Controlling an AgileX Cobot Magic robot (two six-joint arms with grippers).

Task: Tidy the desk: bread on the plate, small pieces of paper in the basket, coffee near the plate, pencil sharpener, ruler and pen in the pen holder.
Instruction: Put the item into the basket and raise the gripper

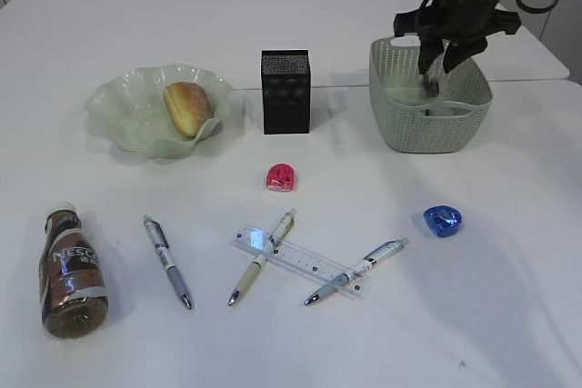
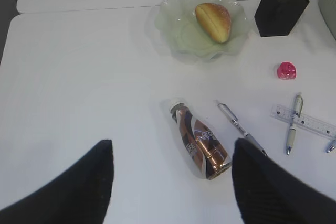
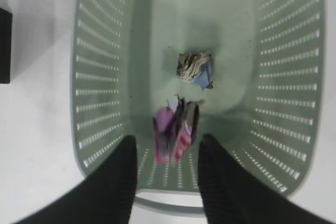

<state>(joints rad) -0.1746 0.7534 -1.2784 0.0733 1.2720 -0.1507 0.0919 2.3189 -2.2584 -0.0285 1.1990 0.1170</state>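
My right gripper [image 1: 435, 65] hangs over the sage-green basket [image 1: 400, 124]. Its fingers stand apart, and a blurred pink piece of paper [image 3: 173, 127] is just beyond the tips, free of both. A crumpled piece of paper [image 3: 195, 69] lies on the basket floor. My left gripper [image 2: 173, 153] is open above the desk, with the coffee [image 2: 199, 140] lying on its side just ahead of it. The bread [image 1: 187, 108] sits in the plate [image 1: 118, 106]. The pen holder [image 1: 285, 91] stands mid-desk. Two pens [image 1: 262, 257] cross the clear ruler [image 1: 305, 261].
A red pencil sharpener [image 1: 280, 177] lies in front of the pen holder and a blue one [image 1: 442, 221] to the right of the ruler. A third pen [image 1: 168, 262] lies beside the coffee [image 1: 73, 272].
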